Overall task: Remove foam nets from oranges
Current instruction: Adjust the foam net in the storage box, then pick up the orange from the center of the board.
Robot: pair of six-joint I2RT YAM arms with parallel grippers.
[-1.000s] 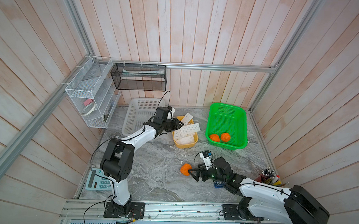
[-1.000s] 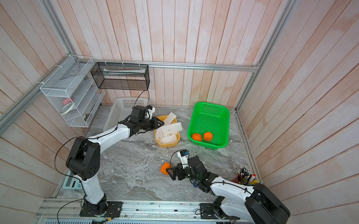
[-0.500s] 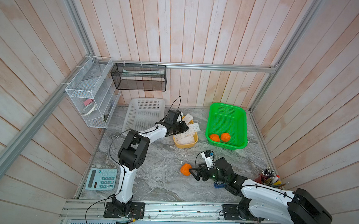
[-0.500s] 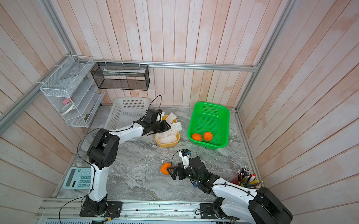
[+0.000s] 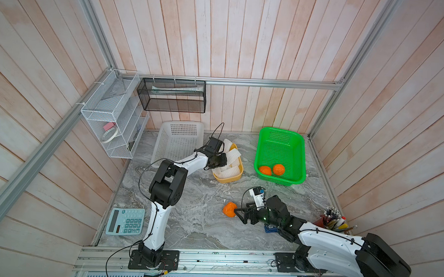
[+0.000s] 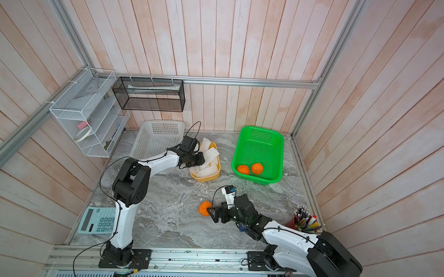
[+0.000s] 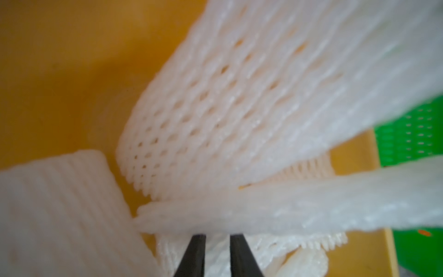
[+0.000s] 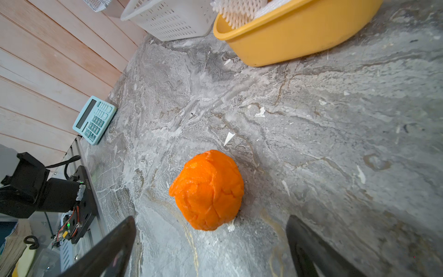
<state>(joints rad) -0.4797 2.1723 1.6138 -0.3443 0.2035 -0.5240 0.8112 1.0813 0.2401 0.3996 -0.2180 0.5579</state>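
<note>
Left wrist: you're swinging left gripper point(image 7: 217, 236) into yellow tub point(image 7: 60, 72), jaws nearly together, foam net point(image 7: 263, 215) grip unclear; right gripper point(image 8: 211, 219) gaping at bare orange point(image 8: 207, 189), stripping is finishing

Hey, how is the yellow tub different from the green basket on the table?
The yellow tub has solid walls, while the green basket is perforated all over. The tub is the smaller one and oval; the basket is larger and rectangular. The tub holds white nets, and the basket holds two bare oranges. Both are open-topped and stand side by side on the marble table.
</note>
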